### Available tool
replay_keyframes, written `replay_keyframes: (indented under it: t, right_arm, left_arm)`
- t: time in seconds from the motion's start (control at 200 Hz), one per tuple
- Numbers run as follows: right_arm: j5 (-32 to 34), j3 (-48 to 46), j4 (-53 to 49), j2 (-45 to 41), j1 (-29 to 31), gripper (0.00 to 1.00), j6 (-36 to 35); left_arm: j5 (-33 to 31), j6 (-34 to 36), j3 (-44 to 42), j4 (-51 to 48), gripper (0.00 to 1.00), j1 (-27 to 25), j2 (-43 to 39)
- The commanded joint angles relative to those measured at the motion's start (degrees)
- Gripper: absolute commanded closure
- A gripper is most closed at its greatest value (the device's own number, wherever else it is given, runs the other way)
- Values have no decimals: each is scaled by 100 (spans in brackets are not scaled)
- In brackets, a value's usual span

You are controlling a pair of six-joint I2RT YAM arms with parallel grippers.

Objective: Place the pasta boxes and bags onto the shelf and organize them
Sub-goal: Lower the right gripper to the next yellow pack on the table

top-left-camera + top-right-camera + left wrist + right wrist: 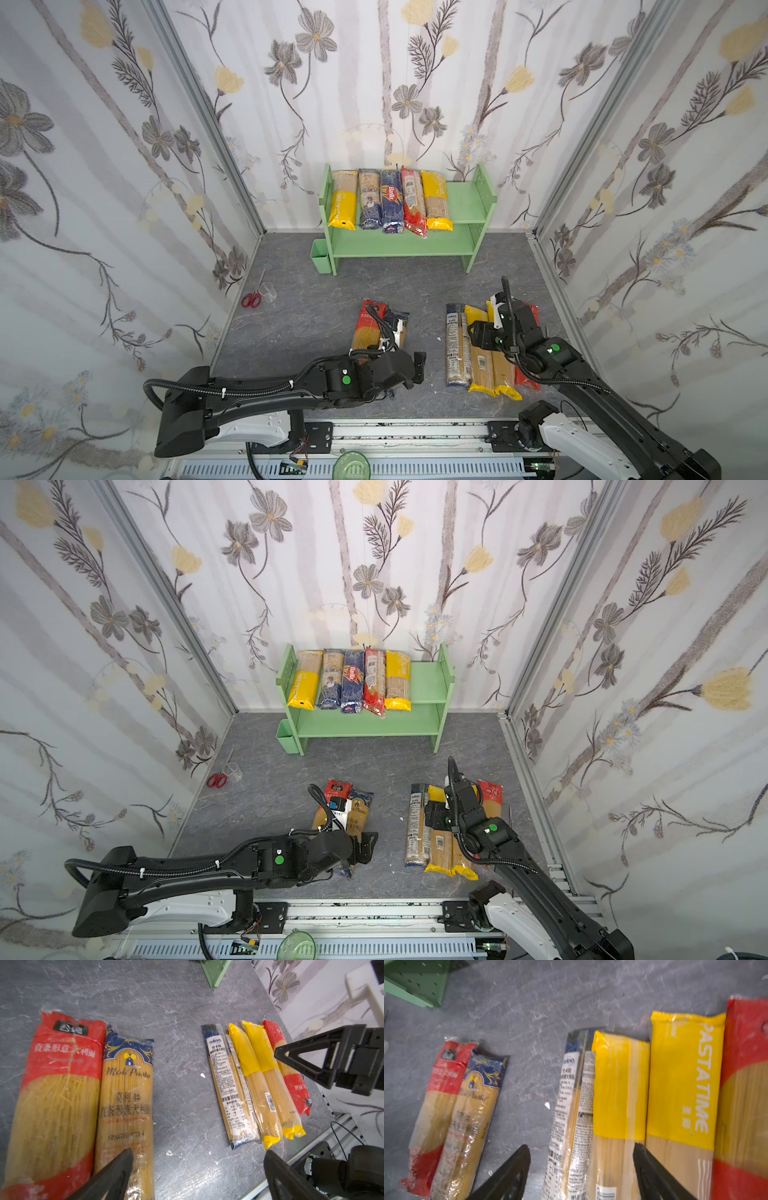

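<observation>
Grey slate table (291,324). Shelf (465,203) at 12 o'clock, five packs (390,199) on top tier. Four packs (457,353) at 5 o'clock, pair (361,328) at 6. Right claw (581,1146) spread, straddling navy-label pack (566,1115) and yellow pack (616,1095), probably not gripping. Left claw (199,1152) spread, empty. Film slick, strands brittle, light: pinch mid-length.

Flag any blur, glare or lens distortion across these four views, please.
Both top views: evenly lit, shelf sharp, wide-angle stretch toward the edges. Left wrist view: crisp, print on the blue-topped bag readable, slight sheen on plastic. Right wrist view: smeared blur, small print on the white-labelled bag unreadable.
</observation>
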Motion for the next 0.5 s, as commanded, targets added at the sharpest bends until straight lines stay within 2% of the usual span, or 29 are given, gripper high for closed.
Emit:
replay_keyframes:
  t: [0.0, 0.235, 0.405, 0.495]
  right_arm:
    - [-52, -502, 573, -276, 171, 21, 612]
    - [211, -1405, 739, -499, 418, 21, 1443]
    - [683, -1439, 514, -470, 416, 21, 1821]
    - [656, -1429, 605, -239, 416, 20, 1826]
  left_arm:
    - [-476, -365, 113, 212, 0, -322, 243]
    - [-631, -524, 181, 267, 0, -698, 414]
    - [-719, -492, -12, 277, 0, -696, 142]
    - [-814, -442, -169, 276, 0, -701, -142]
